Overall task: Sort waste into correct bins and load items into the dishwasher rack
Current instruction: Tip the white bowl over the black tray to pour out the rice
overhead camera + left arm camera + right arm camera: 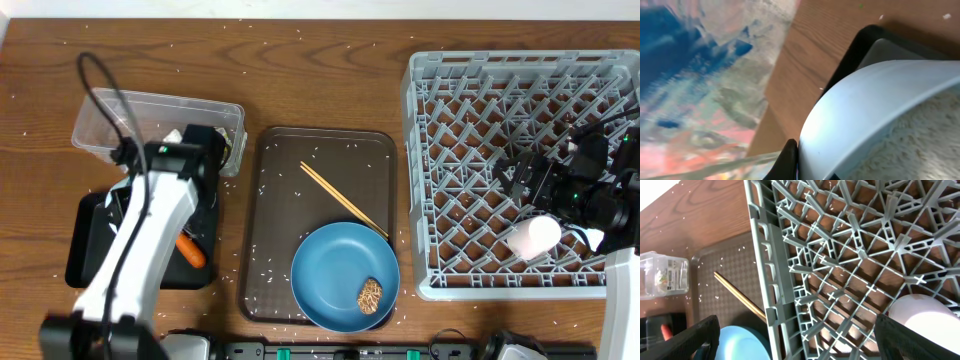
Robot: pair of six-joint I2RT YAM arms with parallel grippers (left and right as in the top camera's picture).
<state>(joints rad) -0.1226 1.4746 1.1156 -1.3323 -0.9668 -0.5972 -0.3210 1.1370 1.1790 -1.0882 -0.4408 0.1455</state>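
Left pincer [198, 148]: pinching rim of round white bowl [875, 105] holding white rice [920, 145]; shallow black rectangular bin [855, 55] directly beyond. Right pincer [800, 347]: spread over grey plastic lattice rack [790, 255]; small pale pink cup [927, 317] inside, just beside.

1. We saw a wooden table [330, 75] strewn with rice grains [226, 262].
2. Clear tub [110, 125] and black bin [85, 260] lay under the left gripper [190, 135], brown tray [280, 200] to its right.
3. Grey rack [415, 200] sat beneath the right gripper [525, 178].
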